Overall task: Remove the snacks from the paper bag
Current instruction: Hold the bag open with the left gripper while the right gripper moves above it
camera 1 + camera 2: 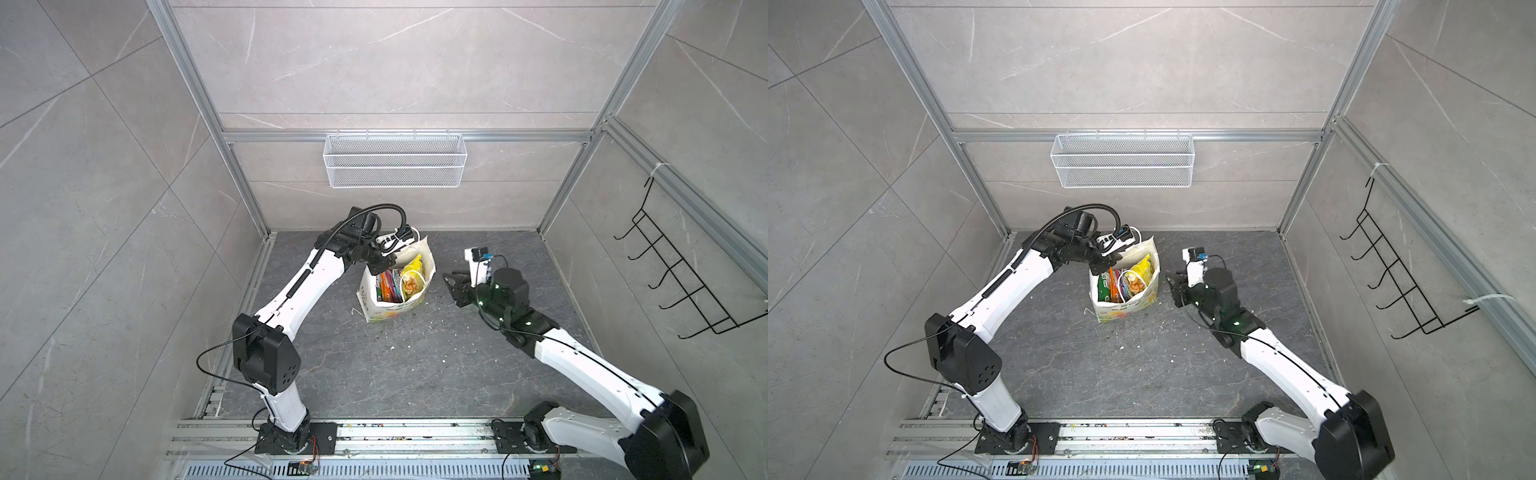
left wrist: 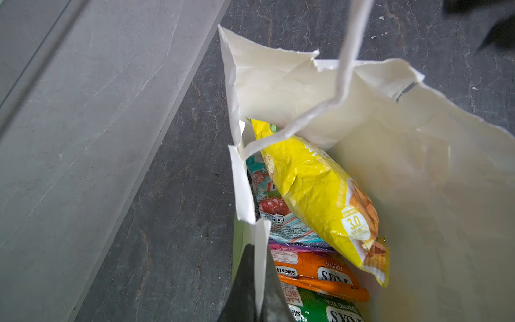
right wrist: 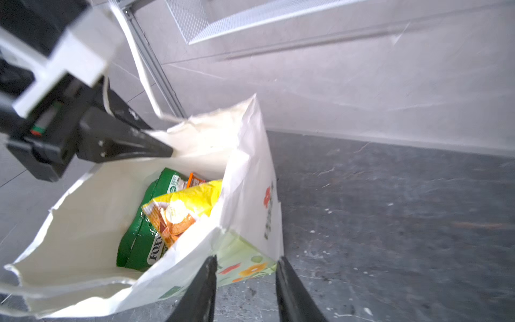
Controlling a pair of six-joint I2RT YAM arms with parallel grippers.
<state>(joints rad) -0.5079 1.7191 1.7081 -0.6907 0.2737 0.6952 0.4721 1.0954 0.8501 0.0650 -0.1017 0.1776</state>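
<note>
The white paper bag (image 1: 390,308) (image 1: 1126,307) stands open on the dark floor, flower prints low on its side (image 3: 250,269). My left gripper (image 1: 384,262) (image 1: 1108,259) (image 2: 259,251) is shut on its rim at the far left corner, paper pinched between the fingers. The snacks stand inside: a yellow chip bag (image 2: 315,189) (image 3: 192,198) (image 1: 413,270) leans on top, with teal (image 2: 267,195), orange (image 2: 315,269) and green (image 2: 320,309) (image 3: 139,239) packets beside it. To the right of the bag my right gripper (image 1: 451,282) (image 1: 1173,286) (image 3: 245,259) is open, empty, just clear of the bag's lower corner.
A white wire-mesh basket (image 1: 395,160) hangs on the back wall. A black hook rack (image 1: 681,282) is on the right wall. Aluminium rails (image 1: 374,436) run along the front edge. A white cord handle (image 2: 345,64) rises from the bag's mouth. White scraps dot the floor.
</note>
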